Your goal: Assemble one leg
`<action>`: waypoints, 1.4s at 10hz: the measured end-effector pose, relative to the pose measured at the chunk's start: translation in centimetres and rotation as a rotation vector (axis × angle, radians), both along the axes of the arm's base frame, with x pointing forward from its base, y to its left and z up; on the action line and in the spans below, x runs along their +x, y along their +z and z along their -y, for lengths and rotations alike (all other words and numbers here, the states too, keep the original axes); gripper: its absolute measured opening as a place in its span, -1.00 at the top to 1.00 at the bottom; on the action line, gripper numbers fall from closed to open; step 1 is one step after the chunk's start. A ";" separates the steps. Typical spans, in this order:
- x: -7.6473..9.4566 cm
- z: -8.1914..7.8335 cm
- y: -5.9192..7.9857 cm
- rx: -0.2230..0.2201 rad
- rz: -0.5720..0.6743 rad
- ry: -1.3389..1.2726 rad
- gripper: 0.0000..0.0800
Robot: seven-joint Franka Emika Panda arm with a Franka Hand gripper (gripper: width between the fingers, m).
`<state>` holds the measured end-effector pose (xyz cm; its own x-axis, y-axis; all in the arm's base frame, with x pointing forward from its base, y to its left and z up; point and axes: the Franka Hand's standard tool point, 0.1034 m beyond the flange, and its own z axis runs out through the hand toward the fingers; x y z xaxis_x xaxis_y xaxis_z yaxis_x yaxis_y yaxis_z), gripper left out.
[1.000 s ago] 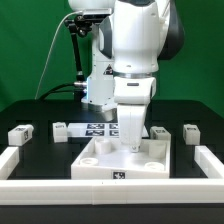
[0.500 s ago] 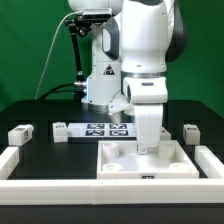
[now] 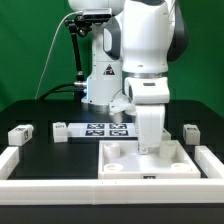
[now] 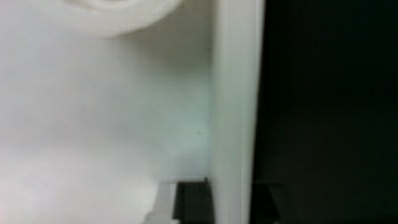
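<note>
Progress: early, by the look of it. No leg is fitted yet.
- Left leg (image 3: 20, 133), middle left of frame, loose on the table (image 3: 55, 155), well apart from the tray.
- Second leg (image 3: 62, 129), just right of it, also loose, near the marker board (image 3: 104, 128).
- Tray (image 3: 120, 178), lower centre to lower right, flat on the table. Its corners show no leg standing in them.
- Right leg (image 3: 190, 131), middle right, loose behind the tray's far corner.
- Four legs show; one is partly hidden by the arm. Picking up, seating and fixing one leg all appear to be left.

Arm: upright at centre frame, wrist pointing straight down. The gripper (image 3: 148, 150) is low at the middle of the tray's far wall, its fingers astride it. The wrist view shows a blurred white surface very close up, probably the tray, with the black table on the right. The gripper is nearly closed. No leg is seen in it.
</note>
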<state>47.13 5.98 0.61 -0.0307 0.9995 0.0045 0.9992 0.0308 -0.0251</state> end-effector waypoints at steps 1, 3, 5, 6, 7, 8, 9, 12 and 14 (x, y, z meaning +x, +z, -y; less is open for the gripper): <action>-0.1 -1.1 0.0 0.000 0.002 0.019 0.85; 0.2 -1.8 0.0 -0.005 0.003 0.001 0.85; 0.2 -1.8 0.0 -0.019 -0.016 -0.018 0.85; 0.2 -1.8 0.0 -0.021 -0.018 -0.033 0.85; 0.2 -1.8 0.0 -0.023 -0.022 -0.045 0.85; 0.4 -1.8 0.1 -0.027 -0.026 -0.046 0.85; 0.6 -1.7 0.2 -0.028 -0.026 -0.050 0.85; 0.6 -1.6 0.2 -0.025 -0.020 -0.054 0.85; 0.6 -1.6 0.2 -0.025 -0.019 -0.054 0.42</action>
<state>47.74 7.59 0.80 0.0234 0.9995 -0.0201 0.9987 -0.0243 -0.0447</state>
